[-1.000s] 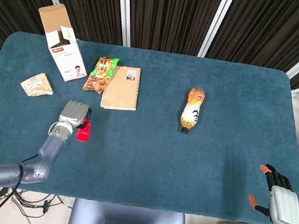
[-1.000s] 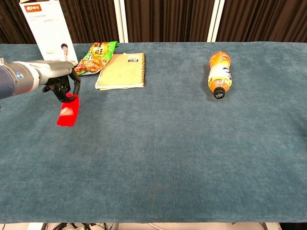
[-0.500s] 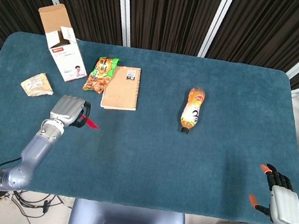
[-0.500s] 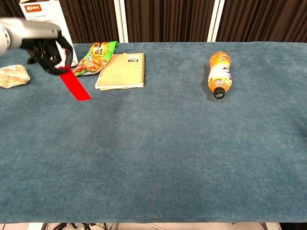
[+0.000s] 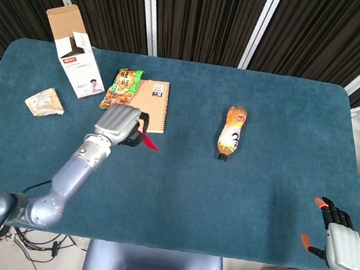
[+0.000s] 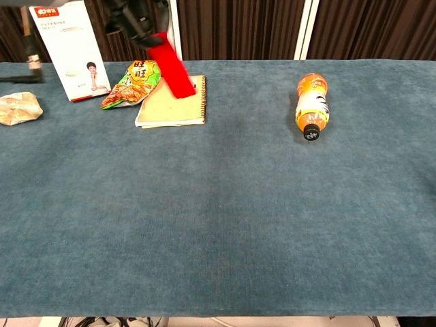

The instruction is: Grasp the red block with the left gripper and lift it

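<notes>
My left hand (image 5: 120, 125) grips one end of the flat red block (image 5: 148, 140) and holds it well above the table. In the chest view the left hand (image 6: 137, 18) is at the top edge, and the red block (image 6: 172, 70) hangs down and to the right from it, in front of the notebook (image 6: 172, 101). My right hand (image 5: 338, 240) hovers at the table's right front corner, fingers apart, holding nothing; the chest view does not show it.
On the blue table (image 5: 178, 195) lie a snack bag (image 5: 122, 88), a notebook (image 5: 147, 105), an open white carton (image 5: 75, 58), a wrapped bun (image 5: 44, 102) and an orange drink bottle (image 5: 232, 131) on its side.
My left hand has risen with the red block and swung right, from low in front of the snack bag to high over the notebook. The right hand has not moved.
</notes>
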Motion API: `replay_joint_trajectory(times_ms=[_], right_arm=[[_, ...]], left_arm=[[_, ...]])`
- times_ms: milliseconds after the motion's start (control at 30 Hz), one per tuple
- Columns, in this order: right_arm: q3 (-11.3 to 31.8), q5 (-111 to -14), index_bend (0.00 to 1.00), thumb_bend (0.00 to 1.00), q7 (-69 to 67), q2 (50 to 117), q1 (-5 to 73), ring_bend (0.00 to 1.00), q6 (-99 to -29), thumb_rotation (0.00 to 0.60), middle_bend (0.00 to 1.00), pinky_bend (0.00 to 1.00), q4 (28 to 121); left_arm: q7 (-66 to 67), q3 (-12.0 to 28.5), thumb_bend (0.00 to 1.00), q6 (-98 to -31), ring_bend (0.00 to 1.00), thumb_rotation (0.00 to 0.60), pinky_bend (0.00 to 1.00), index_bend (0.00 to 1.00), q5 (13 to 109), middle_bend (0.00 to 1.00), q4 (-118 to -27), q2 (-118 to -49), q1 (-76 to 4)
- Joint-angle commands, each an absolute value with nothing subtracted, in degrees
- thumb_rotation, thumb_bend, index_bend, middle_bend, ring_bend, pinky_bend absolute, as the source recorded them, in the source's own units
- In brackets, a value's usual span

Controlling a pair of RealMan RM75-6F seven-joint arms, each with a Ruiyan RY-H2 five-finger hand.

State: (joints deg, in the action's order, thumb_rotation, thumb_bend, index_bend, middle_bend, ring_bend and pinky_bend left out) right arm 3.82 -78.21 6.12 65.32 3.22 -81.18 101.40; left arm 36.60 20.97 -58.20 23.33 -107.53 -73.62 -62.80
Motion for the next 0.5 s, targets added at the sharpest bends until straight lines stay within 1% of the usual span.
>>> replay_joint_trajectory(times_ms=[33, 167, 367, 500], right_arm=[[3.8, -78.3, 0.17, 0.19, 6.2, 65.4, 3.2, 0.14, -81.2, 0.600, 0.09, 0.12, 101.3], [3.8, -78.4, 0.17, 0.19, 6.3, 65.4, 3.3, 0.14, -81.2, 0.600, 0.09, 0.12, 101.3], [4.1, -77.7, 0.17, 0.19, 6.2, 65.4, 3.3, 0.14, -81.0, 0.600, 0.09, 0.12, 101.3], [3.9, -78.0, 0.17, 0.19, 6.3, 65.5, 3.4, 0.14, -81.0, 0.600, 0.09, 0.12, 101.4]], left_arm=[[39.5, 23.3, 0.48, -60.2, 0.86, 0.600, 0.77, 0.69, 18.6, 0.88, -107.5, -75.5, -67.0], [42.8, 24.0, 0.48, -61.0, 0.86, 0.600, 0.77, 0.69, 13.3, 0.88, -107.9, -76.0, -70.8], [46.9, 23.8, 0.48, -63.2, 0.86, 0.600, 0.77, 0.70, 7.9, 0.88, -110.1, -74.8, -74.1], [47.7, 23.6, 0.48, -65.0, 0.86, 0.600, 0.77, 0.70, 6.5, 0.88, -111.2, -74.1, -74.9]])
